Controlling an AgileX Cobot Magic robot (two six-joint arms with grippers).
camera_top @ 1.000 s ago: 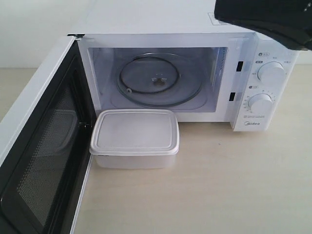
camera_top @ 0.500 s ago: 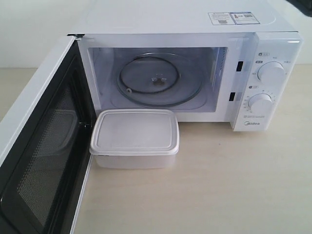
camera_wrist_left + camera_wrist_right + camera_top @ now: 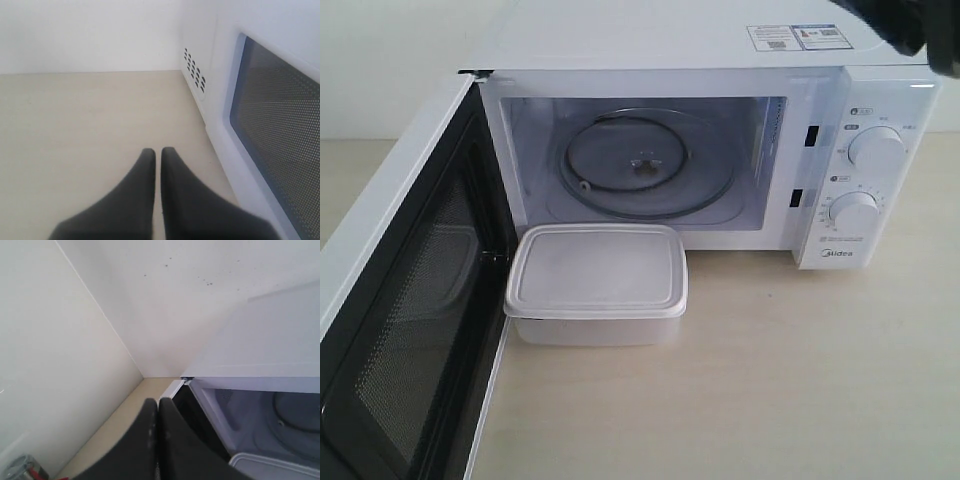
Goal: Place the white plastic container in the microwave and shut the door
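Reading the exterior view: the white plastic container sat lidded on the table just in front of the open microwave cavity, long axis parallel to the microwave's front, the door swung wide at the view's left. Left wrist view: left gripper was pinched to a hairline slit, empty, outside the door's window face, so the door stood between it and the container. Right wrist view: right gripper was closed, empty, high in front of the microwave with the container's corner visible beyond its tips; I'd judge it had the clearer approach.
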